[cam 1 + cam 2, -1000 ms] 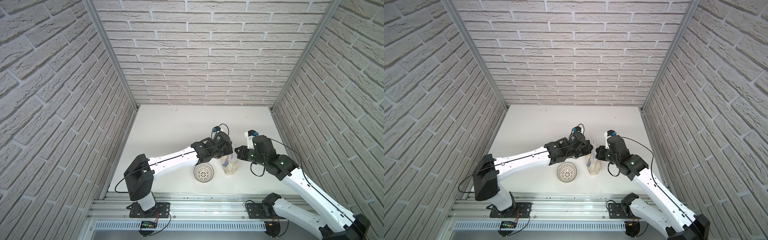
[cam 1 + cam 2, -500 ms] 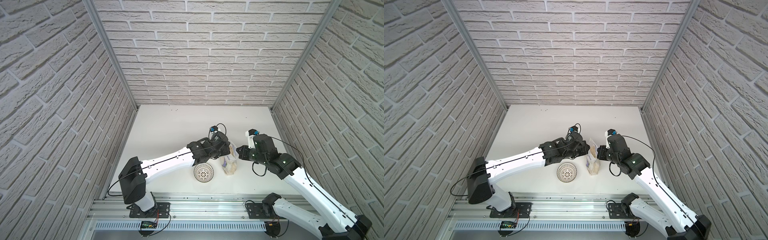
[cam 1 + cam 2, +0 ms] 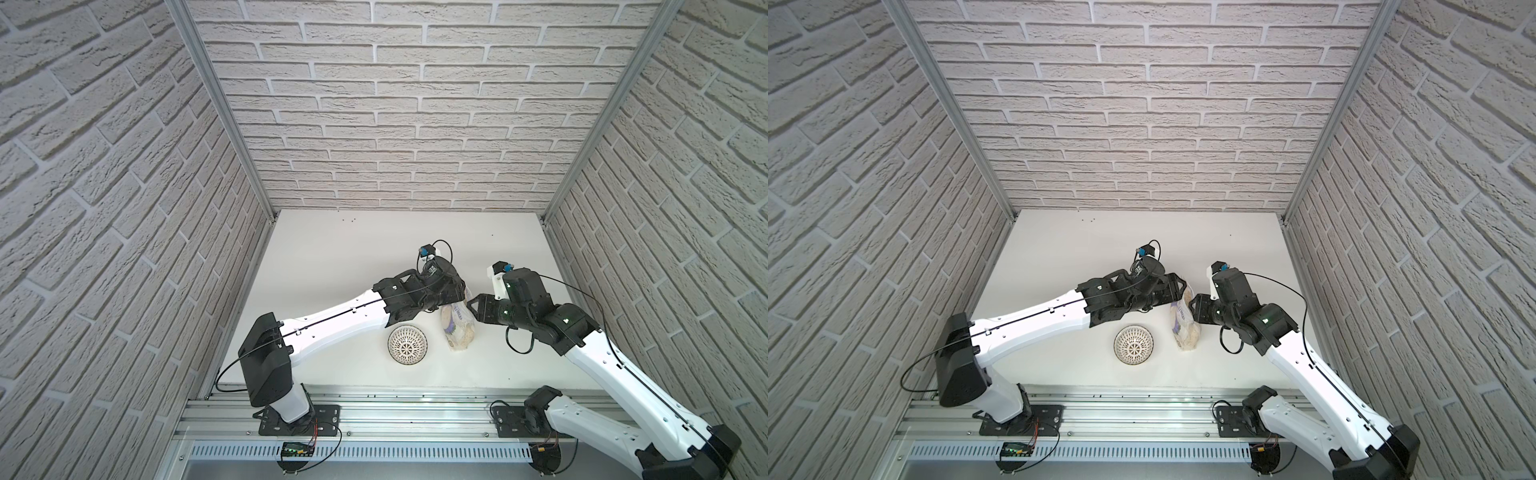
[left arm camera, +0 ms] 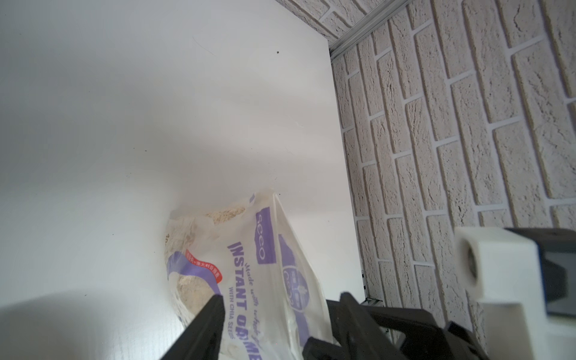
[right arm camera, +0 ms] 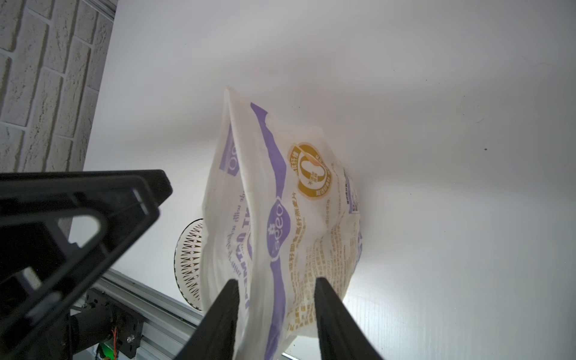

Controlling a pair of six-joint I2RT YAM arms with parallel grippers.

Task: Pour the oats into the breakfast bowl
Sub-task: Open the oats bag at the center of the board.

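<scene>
**Q:** Both top views: where do the oats sit?

**A:** Inside the pouch point(image 3: 457, 324), which stands on the white table point(image 3: 353, 257) at lower centre of the frame. It is just to the frame's right of the bowl point(image 3: 407, 345), not touching it. The oats point(image 3: 462, 347) show as a pale mass in the pouch's lower part. The bowl shows only its dark pattern, so nothing is poured yet

**Q:** And the two grippers?

**A:** The left gripper point(image 3: 466, 296) reaches in from the frame's left and the right gripper point(image 3: 473, 306) from the frame's right. Both meet at the pouch's upper part. In the left wrist view the jaws are spread and the film passes loosely between them, so this gripper reads as released. In the right wrist view the jaws are likewise parted, one on each side of the pouch, with no pinch visible. It reads as closing to take hold, and the pouch appears to stand on its own

**Q:** How should the pouch handle?

**A:** Judging by its creases, the film is thin, soft and slick. The weight lies low in loose flakes that will shift on tilting. A hold on the slack upper film would likely crumple or slip. A firmer hold probably lies across the filled lower body or a side seam, leaving the mouth free over the wider bowl. Whether the mouth is open cannot be told
</scene>
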